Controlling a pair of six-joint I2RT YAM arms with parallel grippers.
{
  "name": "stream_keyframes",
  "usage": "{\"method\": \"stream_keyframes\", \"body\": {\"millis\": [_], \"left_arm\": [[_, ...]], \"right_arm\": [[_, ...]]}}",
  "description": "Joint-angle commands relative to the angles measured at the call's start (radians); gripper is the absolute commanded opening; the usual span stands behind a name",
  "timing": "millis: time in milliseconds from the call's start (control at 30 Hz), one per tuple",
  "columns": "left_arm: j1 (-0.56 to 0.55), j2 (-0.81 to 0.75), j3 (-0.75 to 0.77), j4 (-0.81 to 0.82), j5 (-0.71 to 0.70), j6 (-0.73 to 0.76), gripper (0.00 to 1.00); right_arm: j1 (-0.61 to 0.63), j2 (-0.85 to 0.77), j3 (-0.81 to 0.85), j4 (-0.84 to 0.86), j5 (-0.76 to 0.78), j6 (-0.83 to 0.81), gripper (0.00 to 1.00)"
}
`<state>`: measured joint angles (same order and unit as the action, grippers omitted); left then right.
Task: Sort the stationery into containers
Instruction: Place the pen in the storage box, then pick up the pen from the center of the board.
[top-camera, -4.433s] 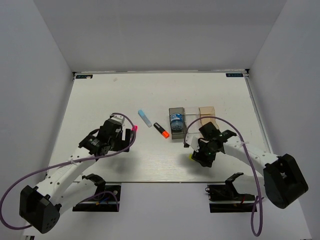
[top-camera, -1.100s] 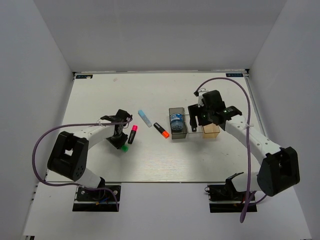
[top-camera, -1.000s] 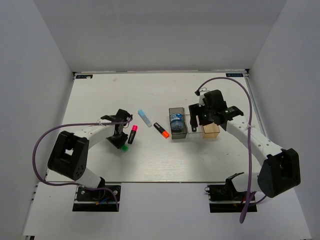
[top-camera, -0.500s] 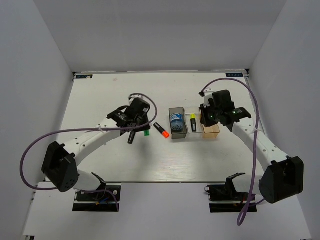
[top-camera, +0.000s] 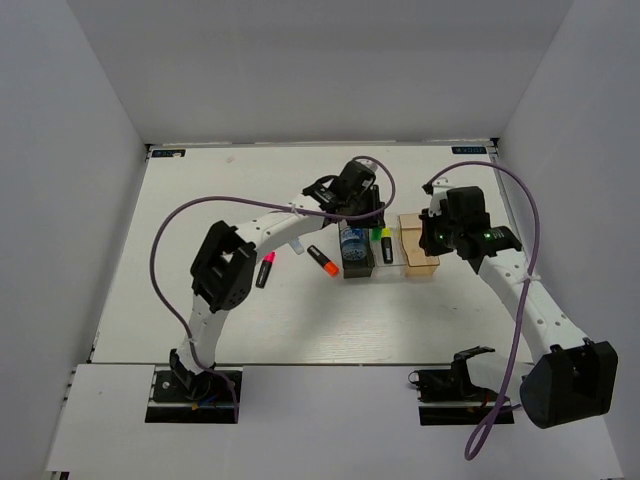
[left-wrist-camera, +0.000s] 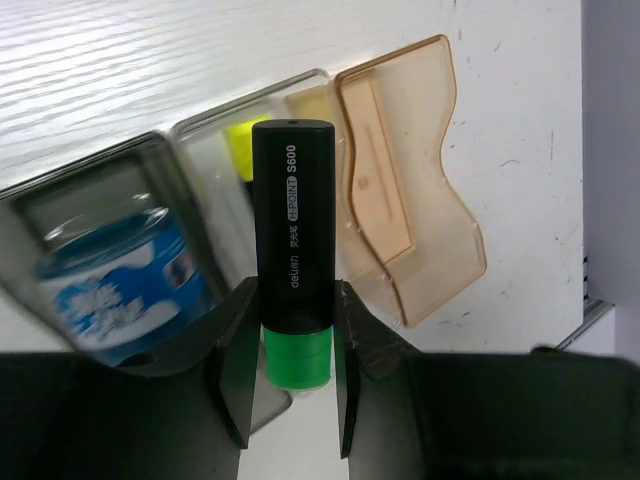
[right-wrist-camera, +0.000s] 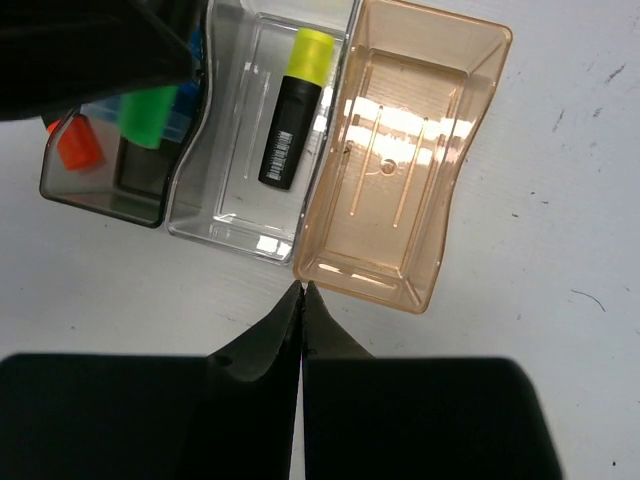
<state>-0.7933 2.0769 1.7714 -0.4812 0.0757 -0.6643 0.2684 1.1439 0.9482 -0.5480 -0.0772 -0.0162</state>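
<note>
My left gripper (left-wrist-camera: 293, 300) is shut on a black highlighter with a green end (left-wrist-camera: 292, 230), holding it above the clear bin (left-wrist-camera: 200, 128); from the top view the left gripper (top-camera: 366, 208) hovers over the row of containers. A yellow-ended highlighter (right-wrist-camera: 293, 110) lies inside the clear bin (right-wrist-camera: 236, 232). The dark grey bin (top-camera: 346, 268) holds a stubby blue-and-white item (top-camera: 351, 240). The tan-orange bin (right-wrist-camera: 400, 270) has nothing in it. My right gripper (right-wrist-camera: 301, 288) is shut on nothing, just near the tan bin's corner.
An orange-ended highlighter (top-camera: 321, 260) lies left of the dark grey bin. A pink-ended highlighter (top-camera: 266, 270) lies farther left. The left arm (top-camera: 270, 215) stretches across the middle of the table (top-camera: 180, 220). White walls close off the back and sides.
The left arm swung right from the table's left side, carrying the green highlighter over the bins. The right gripper let the yellow highlighter into the clear bin, shut, and drew back to the right.
</note>
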Motion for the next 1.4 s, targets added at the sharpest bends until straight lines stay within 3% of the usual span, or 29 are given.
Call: {"method": "stream_keyframes", "body": {"millis": [0, 100, 200, 233, 367, 467, 533, 600, 633, 667, 700, 733, 833, 867, 933, 967, 1000, 1067, 1167, 1367], "left_arm": [[-0.014, 0.028, 0.089, 0.013, 0.059, -0.052, 0.00], [-0.020, 0.066, 0.105, 0.029, 0.058, -0.078, 0.00], [-0.024, 0.097, 0.106, 0.044, 0.062, -0.100, 0.09], [-0.026, 0.101, 0.111, 0.044, 0.065, -0.106, 0.13], [-0.032, 0.109, 0.106, 0.039, 0.064, -0.118, 0.55], [-0.032, 0.100, 0.111, 0.035, 0.064, -0.115, 0.68], [-0.030, 0.094, 0.111, 0.029, 0.062, -0.112, 0.68], [-0.030, 0.078, 0.111, 0.026, 0.065, -0.106, 0.55], [-0.032, 0.066, 0.105, 0.024, 0.070, -0.101, 0.42], [-0.034, 0.039, 0.089, 0.024, 0.070, -0.078, 0.08], [-0.032, 0.020, 0.067, 0.026, 0.070, -0.063, 0.00], [-0.037, -0.029, 0.048, 0.024, 0.067, -0.045, 0.00], [-0.040, -0.215, -0.117, 0.019, 0.027, 0.101, 0.00], [-0.032, -0.309, -0.212, 0.007, 0.013, 0.162, 0.00], [-0.012, -0.432, -0.331, -0.088, -0.033, 0.236, 0.42], [0.021, -0.499, -0.395, -0.121, -0.071, 0.244, 0.55], [0.038, -0.547, -0.444, -0.222, -0.126, 0.262, 0.63], [0.094, -0.602, -0.513, -0.272, -0.181, 0.275, 0.69], [0.169, -0.650, -0.652, -0.289, -0.226, 0.319, 0.70], [0.266, -0.606, -0.743, -0.220, -0.183, 0.374, 0.62]], "right_arm": [[-0.017, -0.027, -0.003, 0.029, 0.008, 0.010, 0.00], [-0.034, -0.029, -0.008, 0.028, -0.006, 0.010, 0.00], [-0.040, -0.030, -0.005, 0.025, -0.016, 0.010, 0.00], [-0.038, -0.032, -0.003, 0.023, -0.016, 0.010, 0.00], [-0.054, -0.032, -0.005, 0.020, -0.030, 0.010, 0.00], [-0.055, -0.027, -0.008, 0.017, -0.045, 0.010, 0.07], [-0.060, -0.026, -0.008, 0.016, -0.052, 0.010, 0.16], [-0.066, -0.023, -0.008, 0.016, -0.056, 0.010, 0.16], [-0.070, -0.026, -0.006, 0.016, -0.058, 0.012, 0.16], [-0.067, -0.023, -0.009, 0.017, -0.067, 0.010, 0.14], [-0.070, -0.026, -0.011, 0.017, -0.068, 0.010, 0.09], [-0.075, -0.032, -0.012, 0.016, -0.075, 0.009, 0.00], [-0.080, -0.038, -0.023, 0.016, -0.157, -0.062, 0.00], [-0.081, -0.044, -0.037, 0.013, -0.205, -0.079, 0.04], [-0.081, -0.047, -0.046, 0.011, -0.301, -0.144, 0.50], [-0.077, -0.055, -0.052, 0.010, -0.323, -0.157, 0.78], [-0.077, -0.053, -0.055, 0.011, -0.350, -0.168, 0.82], [-0.075, -0.053, -0.052, 0.010, -0.380, -0.177, 0.82], [-0.074, -0.041, -0.058, 0.007, -0.414, -0.185, 0.64], [-0.078, -0.029, -0.057, 0.005, -0.435, -0.182, 0.60]]}}
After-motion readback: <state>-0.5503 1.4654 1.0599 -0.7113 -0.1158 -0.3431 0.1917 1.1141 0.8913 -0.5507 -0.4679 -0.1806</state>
